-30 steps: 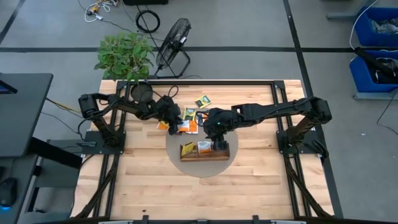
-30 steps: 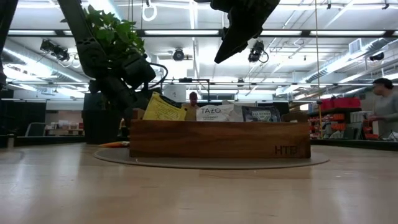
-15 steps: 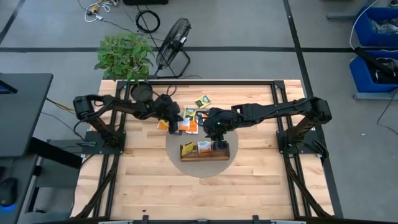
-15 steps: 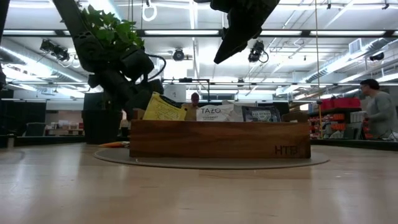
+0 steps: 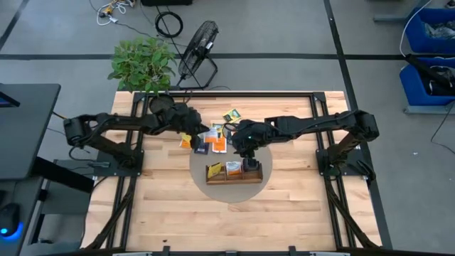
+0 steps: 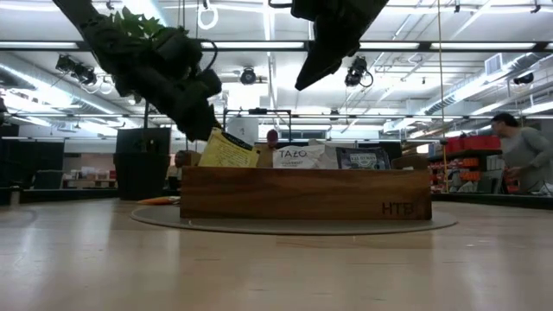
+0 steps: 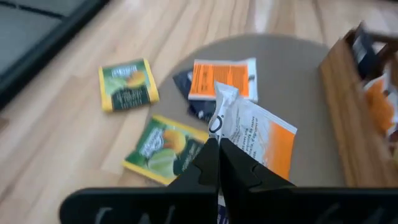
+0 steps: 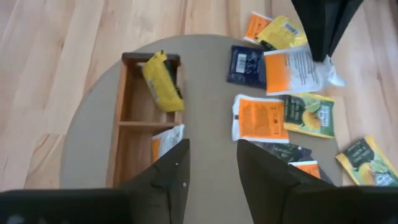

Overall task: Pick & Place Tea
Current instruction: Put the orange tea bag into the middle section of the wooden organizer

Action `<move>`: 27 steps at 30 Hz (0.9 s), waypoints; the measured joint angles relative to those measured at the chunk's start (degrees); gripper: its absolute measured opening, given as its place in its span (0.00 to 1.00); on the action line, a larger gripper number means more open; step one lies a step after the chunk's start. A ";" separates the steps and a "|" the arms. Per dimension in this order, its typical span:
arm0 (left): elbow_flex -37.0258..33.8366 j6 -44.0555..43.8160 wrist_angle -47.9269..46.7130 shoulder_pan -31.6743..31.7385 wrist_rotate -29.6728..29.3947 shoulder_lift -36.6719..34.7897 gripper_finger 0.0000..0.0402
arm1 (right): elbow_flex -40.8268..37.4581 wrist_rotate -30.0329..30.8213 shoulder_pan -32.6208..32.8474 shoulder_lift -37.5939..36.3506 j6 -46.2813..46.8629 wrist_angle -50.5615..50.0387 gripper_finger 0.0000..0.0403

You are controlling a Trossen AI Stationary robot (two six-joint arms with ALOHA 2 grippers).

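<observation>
- Above the mat (image 5: pixel 201 161), beside the tray (image 5: pixel 234 177): left gripper (image 7: pixel 217 163) pressed together on a white-and-orange packet (image 7: pixel 254 138), lifted clear of the loose pile
- Held packet: flat, square-ish, white over the upper part with an orange block at the lower corner, top edge crumpled where pinched; tilted, hanging over the other packets
- On the mat under it: white packet with orange panel (image 7: pixel 224 79) overlapping a dark blue packet (image 7: pixel 190 93); green-and-yellow packet (image 7: pixel 165 148) just beside; another green-and-yellow packet (image 7: pixel 129 84) apart on bare wood
- Over the tray's right end: right gripper (image 8: pixel 211 165), fingers (image 8: pixel 173 171) spread, holding nothing
- Inside the tray, three compartments: yellow packet (image 6: pixel 226 150) leaning tilted in the left one, white packet marked TAZO (image 6: pixel 299 156) upright in the middle, dark packet (image 6: pixel 363 158) in the right
- From the right wrist view: yellow packet (image 8: pixel 161 81) slanted in the end compartment, loose tea (image 8: pixel 283 93) fanned out on mat and table (image 5: pixel 284 206) beyond the tray
</observation>
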 joint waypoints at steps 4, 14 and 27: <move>0.01 -0.18 -0.73 -1.68 -2.12 -3.73 0.01 | 0.00 0.11 -0.98 0.00 0.02 2.23 0.35; 0.02 3.24 -1.25 -13.64 -20.75 -8.85 0.01 | 0.05 -0.13 -2.91 0.00 1.09 4.54 0.35; 0.02 17.47 7.56 -29.84 -48.74 -8.83 0.01 | 4.77 -6.07 -7.20 0.00 4.52 9.70 0.51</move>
